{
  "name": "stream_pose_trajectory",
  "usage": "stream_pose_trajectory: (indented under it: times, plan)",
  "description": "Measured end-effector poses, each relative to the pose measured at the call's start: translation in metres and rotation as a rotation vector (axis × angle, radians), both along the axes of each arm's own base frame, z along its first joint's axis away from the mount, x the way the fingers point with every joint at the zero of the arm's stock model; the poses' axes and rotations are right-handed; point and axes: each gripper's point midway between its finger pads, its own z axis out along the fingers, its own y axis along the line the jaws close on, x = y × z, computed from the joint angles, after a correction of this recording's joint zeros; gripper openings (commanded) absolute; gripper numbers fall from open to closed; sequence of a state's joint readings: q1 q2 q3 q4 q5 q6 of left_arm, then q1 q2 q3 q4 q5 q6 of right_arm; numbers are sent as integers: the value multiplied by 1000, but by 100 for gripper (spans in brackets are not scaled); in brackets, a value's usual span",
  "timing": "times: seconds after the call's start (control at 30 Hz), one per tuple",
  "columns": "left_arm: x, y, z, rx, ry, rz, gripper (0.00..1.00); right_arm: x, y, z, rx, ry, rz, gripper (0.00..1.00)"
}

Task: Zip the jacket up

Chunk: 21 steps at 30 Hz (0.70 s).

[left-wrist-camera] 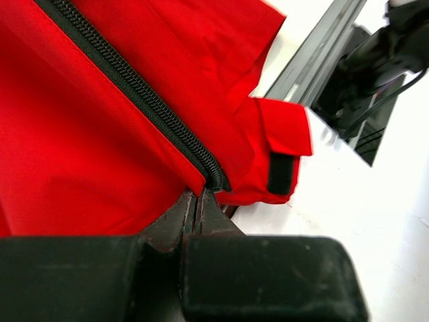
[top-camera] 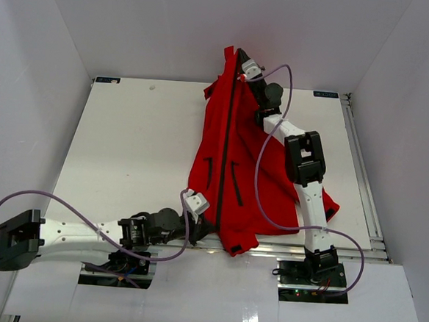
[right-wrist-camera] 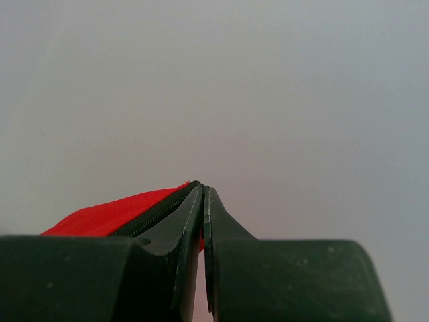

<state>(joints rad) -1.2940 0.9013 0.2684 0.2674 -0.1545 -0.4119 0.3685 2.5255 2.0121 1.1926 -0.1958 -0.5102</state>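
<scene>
Left wrist | left hand (left-wrist-camera: 199, 194) pinches jacket (left-wrist-camera: 80, 147) hem near cuff (left-wrist-camera: 285, 144) | right hand (right-wrist-camera: 203, 189) grips collar (top-camera: 229, 62)

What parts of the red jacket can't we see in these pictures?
- Slider: in the right wrist view the right gripper covers the top end of the zipper; in the top view it is too small to make out.
- Right side of the jacket: in the top view the right arm crosses over it.
- Upper zipper: in the left wrist view it is cut off by the picture's top edge.
</scene>
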Motion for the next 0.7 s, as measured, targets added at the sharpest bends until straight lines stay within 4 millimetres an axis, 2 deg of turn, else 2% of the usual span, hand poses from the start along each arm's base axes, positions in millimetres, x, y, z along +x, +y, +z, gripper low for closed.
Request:
stream_pose_trajectory:
  times: [0.1, 0.33, 0.4, 0.47, 0.57, 0.7]
  plan:
    - [1, -9, -5, -4, 14, -4, 9, 2, -4, -5, 17, 3, -20, 10]
    - [0, -27, -22, 34, 76, 3, 47, 8, -18, -16, 59, 22, -70, 46]
    - [-2, -27, -28, 52, 97, 3, 54, 11, -25, -22, 71, 34, -91, 52]
    - [-3, -28, -28, 62, 104, 5, 58, 14, -33, -29, 84, 53, -105, 54]
    - [1, -30, -13, 44, 93, 22, 61, 16, -42, -45, 96, 102, -120, 55]
    - [15, -28, 25, -15, 53, 91, 61, 9, -54, -66, 109, 245, -125, 56]
